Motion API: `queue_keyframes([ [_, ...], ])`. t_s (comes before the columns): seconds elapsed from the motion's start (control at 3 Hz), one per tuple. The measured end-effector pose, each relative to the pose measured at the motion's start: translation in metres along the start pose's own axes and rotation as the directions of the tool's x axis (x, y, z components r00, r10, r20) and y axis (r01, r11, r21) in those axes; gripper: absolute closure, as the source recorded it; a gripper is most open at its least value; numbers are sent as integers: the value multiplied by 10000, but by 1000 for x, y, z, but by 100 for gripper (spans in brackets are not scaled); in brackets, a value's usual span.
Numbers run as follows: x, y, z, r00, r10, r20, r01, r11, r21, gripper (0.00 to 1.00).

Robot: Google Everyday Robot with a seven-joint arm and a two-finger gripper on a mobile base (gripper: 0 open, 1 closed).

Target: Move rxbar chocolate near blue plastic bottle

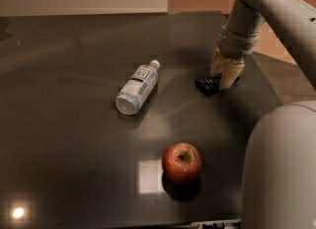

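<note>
Right now we see the rxbar chocolate (pixel 207 84) lying flat on the dark counter (pixel 69 50) toward its far right part, directly under the end effector (pixel 222 71), which comes down on it from above. The bar's right portion is mostly hidden behind the end effector, so mainly its left end shows, poking out toward the left and slightly toward us. We cannot fix its long axis, and we cannot tell whether the end effector has closed on it. The blue plastic bottle (pixel 137 89) lies on its side well apart to the left, its white cap aimed at the far right. A red apple (pixel 182 162) sits nearer us, in front of both.
</note>
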State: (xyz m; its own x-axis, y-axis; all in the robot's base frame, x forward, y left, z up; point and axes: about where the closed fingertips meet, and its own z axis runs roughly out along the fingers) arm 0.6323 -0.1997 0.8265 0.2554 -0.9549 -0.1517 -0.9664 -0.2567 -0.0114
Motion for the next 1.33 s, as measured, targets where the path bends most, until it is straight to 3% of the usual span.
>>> queue_keyframes([
  [0.33,-4,0,-4,9996,152,238,-155,9998,146,100],
  [1.33,-14,8,-10,9964,453,711,-462,9989,116,100],
])
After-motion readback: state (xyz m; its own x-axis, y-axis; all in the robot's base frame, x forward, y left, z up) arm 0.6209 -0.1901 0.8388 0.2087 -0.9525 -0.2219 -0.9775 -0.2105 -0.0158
